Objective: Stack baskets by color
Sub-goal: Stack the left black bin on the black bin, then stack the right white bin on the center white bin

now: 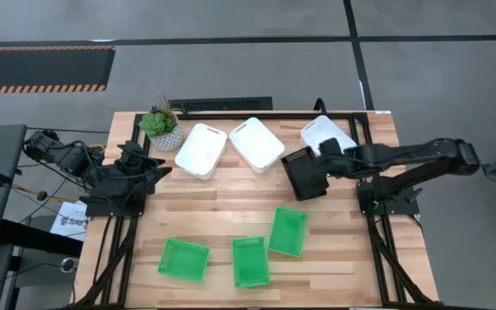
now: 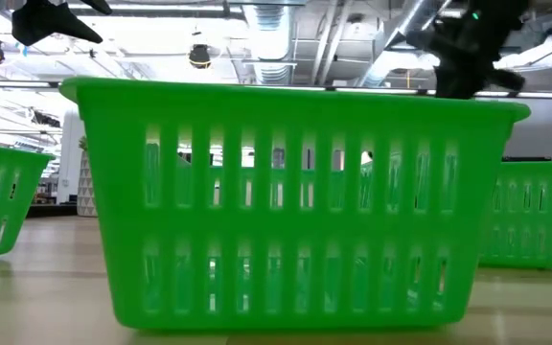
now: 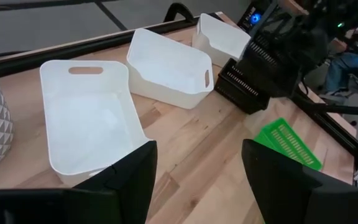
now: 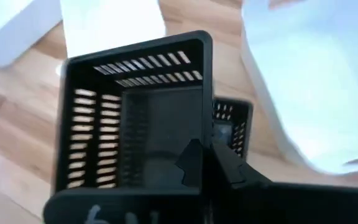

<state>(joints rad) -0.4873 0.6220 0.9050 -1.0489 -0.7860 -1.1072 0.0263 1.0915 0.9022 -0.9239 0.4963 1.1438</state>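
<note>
Black basket (image 1: pixel 306 174) is gripped by its rim in the right gripper (image 1: pixel 326 164), fingers clamped narrow on the wall; it is seen tilted near the table's right side, just beside the rightmost white basket (image 1: pixel 325 133). Slotted, perforated sides and an empty inside are shown in the right wrist view (image 4: pixel 135 118); a second black piece (image 4: pixel 232 127) is seen just behind it, whether nested or separate cannot be told.

Three white baskets are laid in a row along the far edge: left (image 1: pixel 201 150), middle (image 1: pixel 257 143), right. All are smooth-walled with handle cutouts, and those seen inside are empty.

Three green baskets are spread along the near edge, the middle and right ones close together: left (image 1: pixel 183 259), middle (image 1: pixel 250 261), right (image 1: pixel 288 231). All are slotted-sided and empty.

Left gripper (image 1: pixel 149 168) is parked at the table's left side, beside the plant (image 1: pixel 163 127), fingers (image 3: pixel 278 180) held wide, nothing between them.
</note>
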